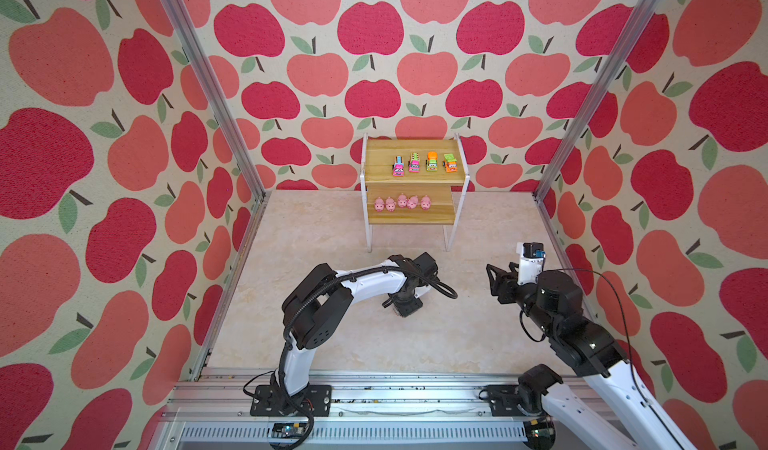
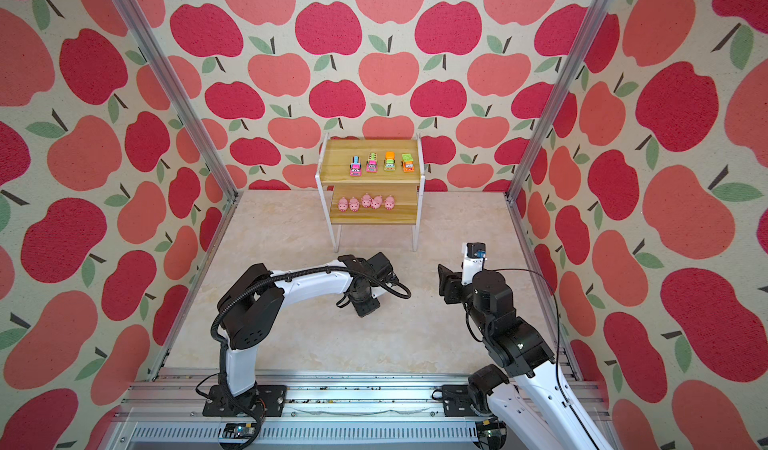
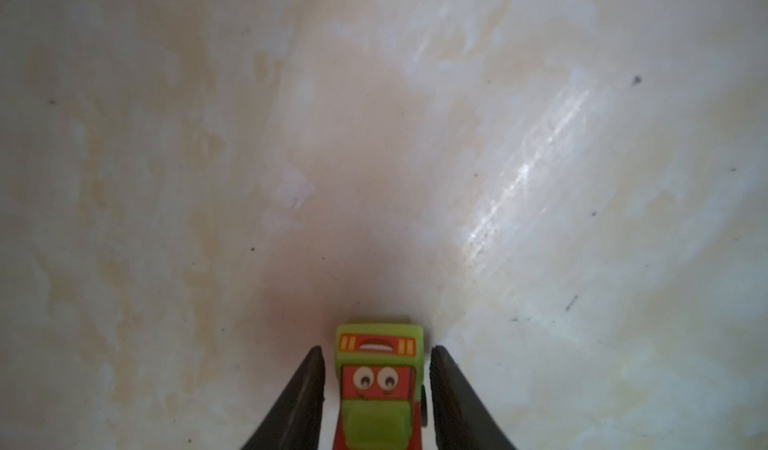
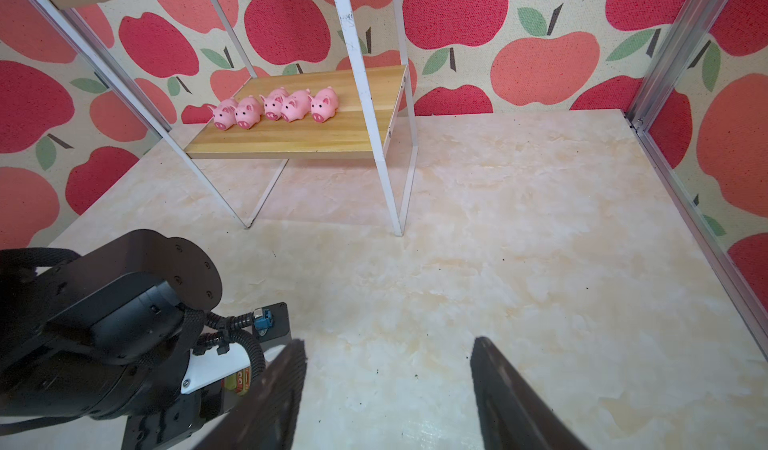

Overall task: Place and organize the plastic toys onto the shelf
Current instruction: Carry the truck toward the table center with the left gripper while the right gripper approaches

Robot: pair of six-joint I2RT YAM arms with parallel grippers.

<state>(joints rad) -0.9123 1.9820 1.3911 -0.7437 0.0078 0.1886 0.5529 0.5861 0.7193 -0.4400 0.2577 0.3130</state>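
While the left tool [image 3: 377, 350] points down at the bench [image 1: 332, 344], its two dark fingers [image 3: 307, 389] straddle a toy truck [image 3: 379, 385]. The jaws are partly open. A thin strip of bench shows on each side of the truck, so nothing is gripped. The truck is green and red with cartoon eyes. It appears to sit on its wheels on the bench, front end pointing away from the wrist.

Right tool [image 4: 387, 344]: jaws wide apart and empty, held above bare bench beside the left arm and facing the shelf [image 1: 364, 202].

Shelf stands at the far end of the bench, well apart from both tools. Upper board [image 1: 382, 150]: four trucks [image 1: 432, 163] in a neat row, fronts forward, with bare wood to the left of the row. Lower board [image 1: 415, 217]: five pink pigs [image 1: 402, 200] in a slightly uneven line, snouts forward. No other toy is visible on the bench.

Step in hand, as I judge it: picking up the last truck, the only toy not yet shelved.

Next move calls for closing the jaws squarely on the truck's flanks. The wheels may let it roll or twist out of a lopsided pinch. After that comes a lift clear of the bench, a long reach to the upper board, and a set-down in line with the row without nudging the trucks already there.
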